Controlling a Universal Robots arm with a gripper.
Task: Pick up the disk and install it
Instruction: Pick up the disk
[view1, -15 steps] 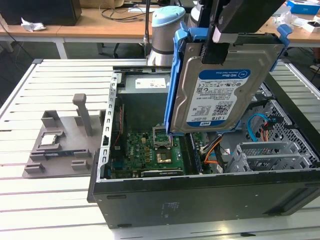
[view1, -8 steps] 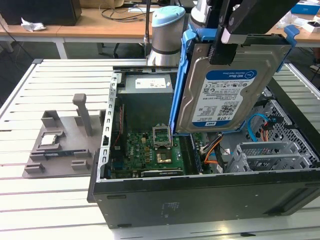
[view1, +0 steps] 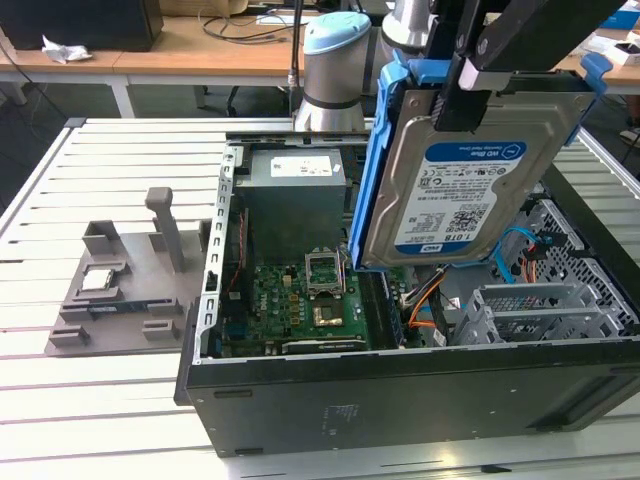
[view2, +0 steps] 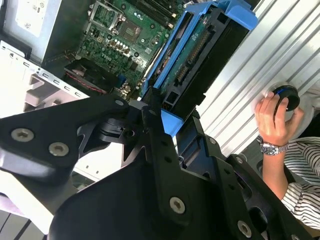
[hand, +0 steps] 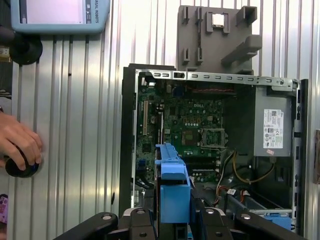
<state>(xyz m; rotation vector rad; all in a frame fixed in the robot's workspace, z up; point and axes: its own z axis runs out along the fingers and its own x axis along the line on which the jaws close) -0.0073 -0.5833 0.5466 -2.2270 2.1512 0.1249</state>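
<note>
Aloft over the open computer case (view1: 400, 390), silver disk (view1: 505, 130) with white-and-blue label (view1: 458, 195), blue-framed, tight in the closed tool (view2: 170, 120).

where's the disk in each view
Exterior view: the disk hangs above the open case, at the exterior view's right.
Second wrist view: the disk edge-on beside the motherboard.
First wrist view: its blue caddy edge before the motherboard.
Shared landmark: the green motherboard.
</note>
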